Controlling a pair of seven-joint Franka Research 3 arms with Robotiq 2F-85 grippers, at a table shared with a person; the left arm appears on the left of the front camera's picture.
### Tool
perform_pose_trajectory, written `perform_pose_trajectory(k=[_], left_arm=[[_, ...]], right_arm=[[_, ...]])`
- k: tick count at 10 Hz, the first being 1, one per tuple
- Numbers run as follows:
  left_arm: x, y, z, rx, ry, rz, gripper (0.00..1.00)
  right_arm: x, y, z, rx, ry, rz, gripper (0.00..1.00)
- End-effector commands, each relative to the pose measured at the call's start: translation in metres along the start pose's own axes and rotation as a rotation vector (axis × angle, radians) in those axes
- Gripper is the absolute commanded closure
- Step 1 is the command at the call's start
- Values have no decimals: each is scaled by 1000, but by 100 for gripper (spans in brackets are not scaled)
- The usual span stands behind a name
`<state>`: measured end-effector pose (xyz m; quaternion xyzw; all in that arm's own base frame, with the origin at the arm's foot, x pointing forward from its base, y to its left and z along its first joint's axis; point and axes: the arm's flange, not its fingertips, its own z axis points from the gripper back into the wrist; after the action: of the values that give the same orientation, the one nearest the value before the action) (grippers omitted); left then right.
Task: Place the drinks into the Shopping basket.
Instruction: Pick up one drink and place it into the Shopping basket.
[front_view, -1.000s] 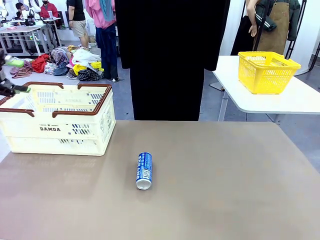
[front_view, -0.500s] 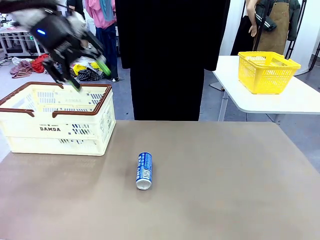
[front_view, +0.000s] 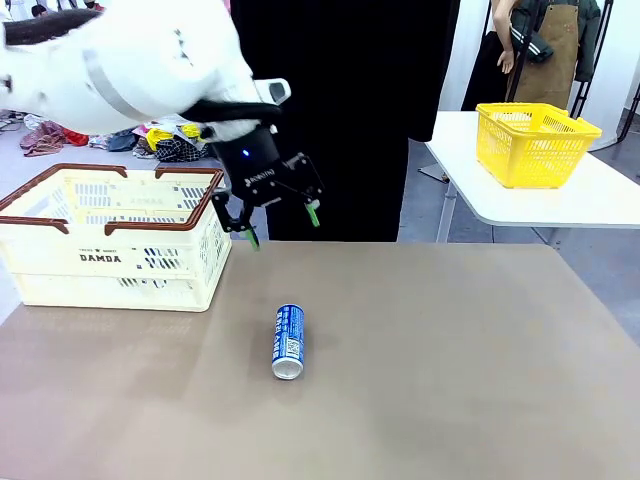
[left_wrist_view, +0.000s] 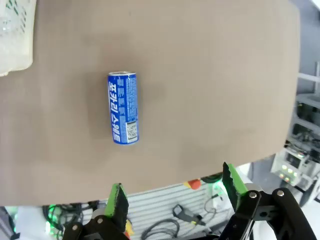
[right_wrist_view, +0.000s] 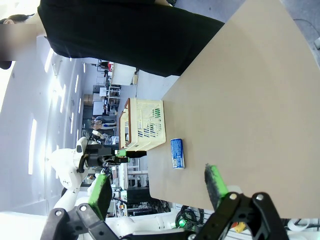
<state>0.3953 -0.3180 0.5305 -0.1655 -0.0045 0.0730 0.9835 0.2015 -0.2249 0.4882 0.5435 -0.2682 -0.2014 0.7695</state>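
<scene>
One of the drinks, a blue can with white lettering, lies on its side in the middle of the brown table, silver end toward me. The cream Shopping basket with a brown rim stands at the table's far left. My left gripper hangs open in the air just right of the basket, above the table and beyond the can. Its wrist view looks down on the can ahead of its spread gripper, which holds nothing. My right gripper is open and empty; far off it sees the can and the basket.
A person in black stands at the table's far edge. A yellow mesh basket sits on a separate white table at the back right. Bare brown tabletop surrounds the can.
My left arm has swung from the far left, over the basket, to the right; its open gripper now hangs past the basket's right end. The can has not moved.
</scene>
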Motion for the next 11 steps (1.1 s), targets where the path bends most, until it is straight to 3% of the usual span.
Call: perform_pose_trajectory(k=[1, 5, 6, 8, 11], left_arm=[[4, 9, 13, -32, 26, 19, 0], [6, 5, 6, -16, 5, 15, 0], [-2, 10, -23, 90, -41, -47, 0], [-20, 26, -69, 164, -63, -113, 0], [-26, 19, -143, 156, -101, -187, 0]], right_arm=[[3, 1, -1, 32, -11, 26, 0], [3, 1, -1, 32, -11, 26, 0], [3, 1, -1, 32, -11, 26, 0], [3, 1, -1, 32, -11, 26, 0], [3, 1, -1, 32, -11, 26, 0]])
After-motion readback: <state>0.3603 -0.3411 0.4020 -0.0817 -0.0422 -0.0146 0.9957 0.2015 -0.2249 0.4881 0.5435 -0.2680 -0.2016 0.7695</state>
